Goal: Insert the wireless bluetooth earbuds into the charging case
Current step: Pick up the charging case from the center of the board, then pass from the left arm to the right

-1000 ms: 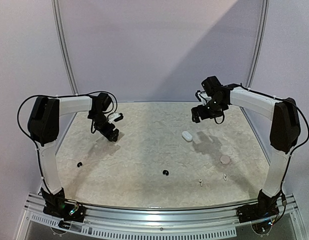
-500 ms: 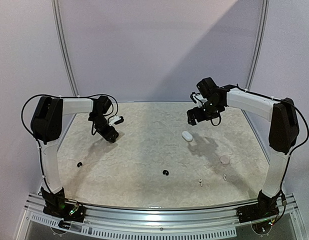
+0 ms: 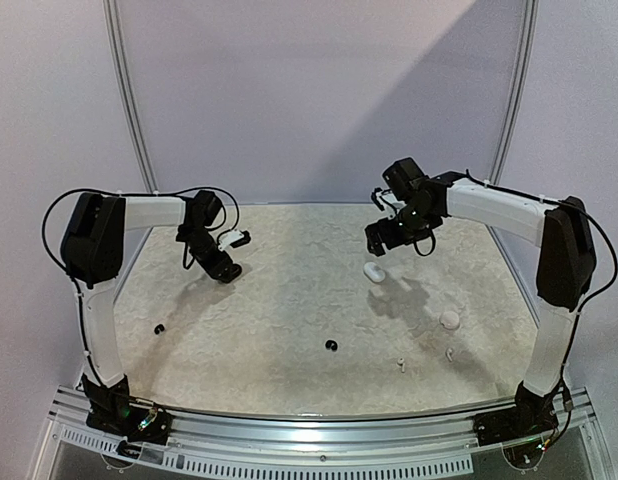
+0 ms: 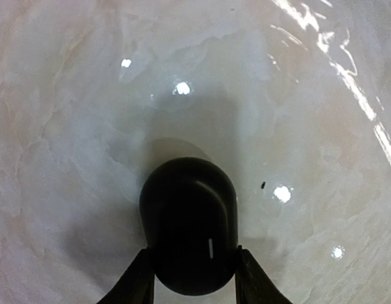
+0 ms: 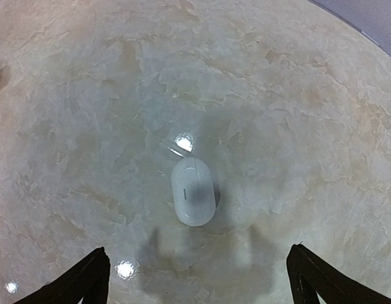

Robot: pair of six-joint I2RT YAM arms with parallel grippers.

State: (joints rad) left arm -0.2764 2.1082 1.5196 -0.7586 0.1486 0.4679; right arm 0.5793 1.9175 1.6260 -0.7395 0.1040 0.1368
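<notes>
The earbuds are scattered loose on the table (image 3: pixel 289 300), none in a case yet. In the overhead view one black earbud (image 3: pixel 332 345) lies low in the middle. A second black earbud (image 3: pixel 159 328) lies at lower left, and two white earbuds (image 3: pixel 400 365) sit low and right of centre, near each other but apart.

I judge them featherlight, hard and glossy, so they could skid or flick away under a careless squeeze. I would take a white one across its short stem and a black one across its round body, closing gently with the tips low to the table. They are so small in this view that I cannot tell how each one lies.

The black case (image 4: pixel 188 209) sits at the lower middle of the left wrist view, its lid shut as far as I can see. My left gripper (image 4: pixel 192 250) has its jaws against both flanks, pinching it. The case looks smooth and rounded, so I expect it may squirt out unless held at its widest part.

The white case (image 5: pixel 193 191) rests on the table at the centre of the right wrist view, lid down. My right gripper (image 5: pixel 197 253) hangs above it with jaws spread wide, touching nothing. A pale round thing (image 3: pixel 449 319), perhaps a third case, sits at the right of the overhead view, above the white earbuds.
</notes>
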